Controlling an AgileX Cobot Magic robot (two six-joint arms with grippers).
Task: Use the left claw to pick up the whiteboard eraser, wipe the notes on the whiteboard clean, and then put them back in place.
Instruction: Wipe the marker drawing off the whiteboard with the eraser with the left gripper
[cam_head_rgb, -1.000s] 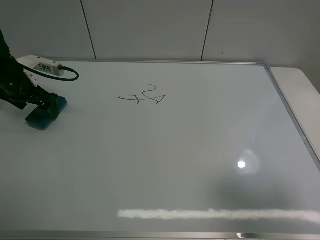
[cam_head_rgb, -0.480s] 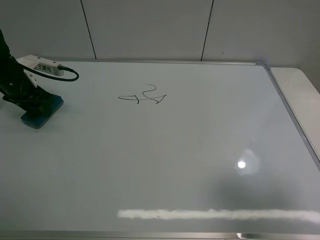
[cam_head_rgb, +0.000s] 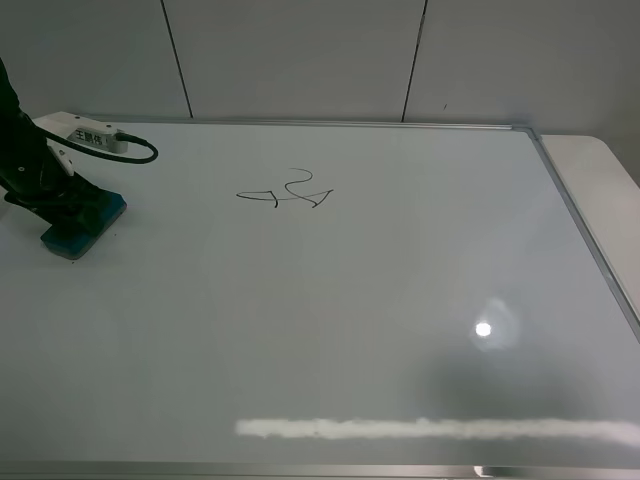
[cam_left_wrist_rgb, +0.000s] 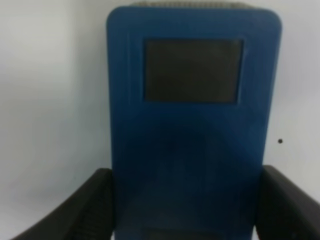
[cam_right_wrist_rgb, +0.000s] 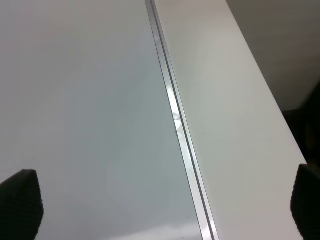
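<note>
Pale wall panels are backing the whiteboard (cam_head_rgb: 420, 280), where the left claw (cam_left_wrist_rgb: 187, 200) is clamping the whiteboard eraser (cam_left_wrist_rgb: 192, 140) by its sides at the far left, well apart from the notes (cam_head_rgb: 285, 193). Gripping near one end, it is risking the eraser twisting loose while wiping.

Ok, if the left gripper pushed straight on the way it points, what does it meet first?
The blue eraser, already between the left gripper's fingers; beneath it, the whiteboard, though depth is unclear.
</note>
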